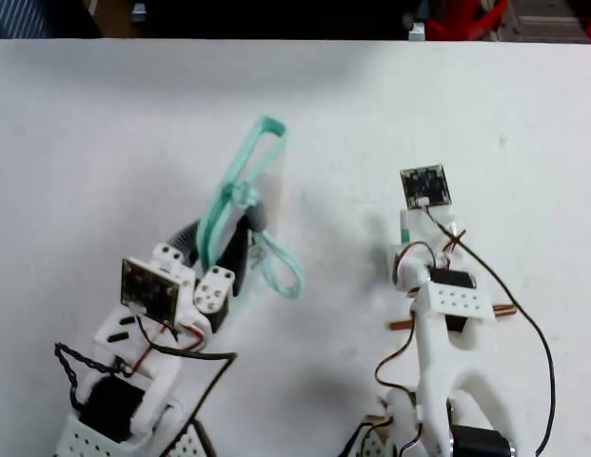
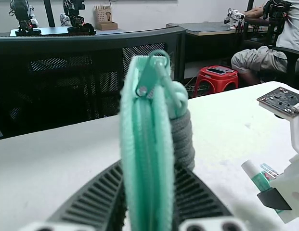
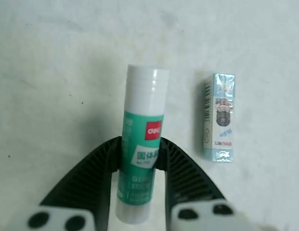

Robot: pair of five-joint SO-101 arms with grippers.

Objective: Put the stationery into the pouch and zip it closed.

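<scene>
Within left tool (image 2: 148, 174), pouch (image 2: 146, 120), glue stick (image 3: 144, 108) outside

The glue stick (image 3: 142, 144) wears a green label with a small red badge of white letters and white characters beneath, and the eraser (image 3: 219, 118) just beside it has a wrapper with red print too small to make out.

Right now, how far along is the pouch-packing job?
Early. Done: the left claw grips the teal pouch and holds it on edge. In hand: the right claw is shut on the glue stick, apart from the pouch. Left: the eraser lies on the table beside the glue stick; both must go in, then the zip closed.
</scene>
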